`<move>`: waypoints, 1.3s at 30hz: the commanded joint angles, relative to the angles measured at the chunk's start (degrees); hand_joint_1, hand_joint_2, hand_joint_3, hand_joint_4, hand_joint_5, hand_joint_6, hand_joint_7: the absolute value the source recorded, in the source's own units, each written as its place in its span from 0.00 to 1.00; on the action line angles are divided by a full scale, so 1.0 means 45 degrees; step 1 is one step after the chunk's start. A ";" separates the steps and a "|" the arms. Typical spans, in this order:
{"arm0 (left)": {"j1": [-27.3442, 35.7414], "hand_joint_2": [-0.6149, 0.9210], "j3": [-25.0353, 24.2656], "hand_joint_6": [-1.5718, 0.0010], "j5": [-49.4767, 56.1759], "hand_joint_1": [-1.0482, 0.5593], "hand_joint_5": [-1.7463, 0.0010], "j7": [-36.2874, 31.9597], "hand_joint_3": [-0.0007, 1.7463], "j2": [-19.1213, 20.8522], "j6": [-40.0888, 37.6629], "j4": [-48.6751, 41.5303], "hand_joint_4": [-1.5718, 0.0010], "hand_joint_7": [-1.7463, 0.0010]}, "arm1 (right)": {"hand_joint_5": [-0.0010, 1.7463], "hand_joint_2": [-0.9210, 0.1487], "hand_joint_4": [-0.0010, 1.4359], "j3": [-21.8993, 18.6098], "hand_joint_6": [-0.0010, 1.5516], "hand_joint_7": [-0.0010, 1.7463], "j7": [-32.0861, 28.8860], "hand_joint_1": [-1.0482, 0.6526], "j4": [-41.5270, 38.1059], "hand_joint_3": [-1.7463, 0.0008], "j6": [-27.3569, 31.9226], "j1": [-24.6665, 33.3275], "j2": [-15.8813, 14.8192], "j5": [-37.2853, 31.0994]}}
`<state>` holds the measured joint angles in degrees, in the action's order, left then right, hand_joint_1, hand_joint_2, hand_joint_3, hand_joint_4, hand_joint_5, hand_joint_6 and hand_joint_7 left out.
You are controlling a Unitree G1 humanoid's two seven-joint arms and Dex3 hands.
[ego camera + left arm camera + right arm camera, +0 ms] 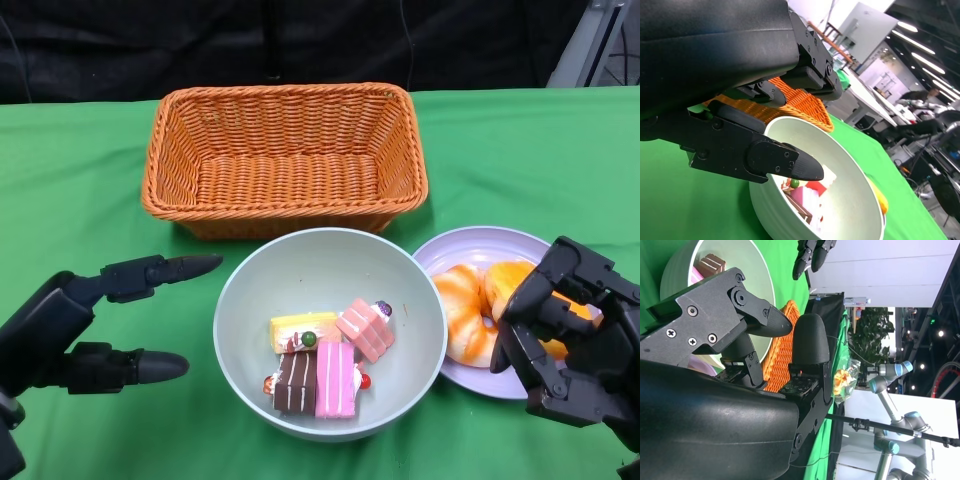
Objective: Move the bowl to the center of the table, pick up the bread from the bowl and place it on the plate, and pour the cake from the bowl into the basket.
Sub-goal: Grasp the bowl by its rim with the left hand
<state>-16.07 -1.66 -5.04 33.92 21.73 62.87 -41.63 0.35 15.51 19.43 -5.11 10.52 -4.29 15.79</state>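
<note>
Pale-green bowl [330,335]: near the table's front edge, midway along it, holding several cake slices [322,363], none poured out so far.
Left hand [85,325]: held just left of the bowl, fingers spread and carrying nothing, apart from the rim.
Right hand [570,335]: over the plate's right side, fingers curled down above the bread [480,305]; whether they touch it cannot be told.
Lilac plate [470,245]: touching or just beside the bowl's right rim, the bread lying on it.
Wicker basket [285,160]: behind the bowl toward the table's far edge, nothing showing inside.
Step in hand, by judgement: bread delivered, pour next.
Doing it well: clear the right hand of the plate, close the left hand firmly on the bowl's rim, lift over the basket's near wall, tip slowly so the slices slide in.
</note>
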 commanded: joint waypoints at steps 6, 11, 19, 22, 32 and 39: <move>-0.0595 1.00 -0.0508 0.67 0.4536 0.31 0.98 -0.1754 0.09 0.0551 0.4234 -0.0978 0.64 0.99 | 1.00 0.33 0.49 -0.0263 0.35 0.91 -0.0321 0.51 0.0269 0.37 0.0725 -0.0033 0.0281 0.0812; -0.0938 1.00 -0.1227 0.63 0.7167 0.34 0.98 -0.3145 0.05 0.0355 0.5459 -0.1160 0.61 0.98 | 1.00 0.33 0.49 -0.0267 0.35 0.90 -0.0376 0.52 0.0336 0.37 0.0802 -0.0021 0.0295 0.0805; -0.1770 1.00 -0.1348 0.59 1.1225 0.37 0.97 -0.6075 0.05 0.0427 0.5506 -0.0978 0.55 0.98 | 1.00 0.33 0.49 -0.0227 0.36 0.90 -0.0546 0.52 0.0389 0.37 0.0928 0.0043 0.0365 0.0739; -0.2053 1.00 -0.0780 0.58 1.2824 0.37 0.97 -0.7641 0.05 0.0685 0.5006 -0.0695 0.54 0.98 | 1.00 0.34 0.49 -0.0191 0.36 0.90 -0.0504 0.52 0.0409 0.36 0.0879 0.0074 0.0406 0.0787; -0.2905 0.97 0.2633 0.50 1.4781 0.39 0.97 -1.1216 0.00 0.1670 0.3107 -0.0540 0.48 0.98 | 1.00 0.35 0.49 -0.0096 0.37 0.89 -0.0550 0.51 0.0386 0.36 0.0683 0.0139 0.0546 0.0551; -0.3191 0.97 0.4190 0.49 1.4765 0.39 0.98 -1.2715 0.00 0.2249 0.2483 -0.0543 0.47 0.99 | 1.00 0.35 0.49 -0.0113 0.37 0.89 -0.0525 0.51 0.0386 0.36 0.0685 0.0140 0.0584 0.0526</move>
<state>-29.57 16.22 60.96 -21.66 30.02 74.51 -44.04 0.29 13.25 20.66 -1.21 10.82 -1.75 17.92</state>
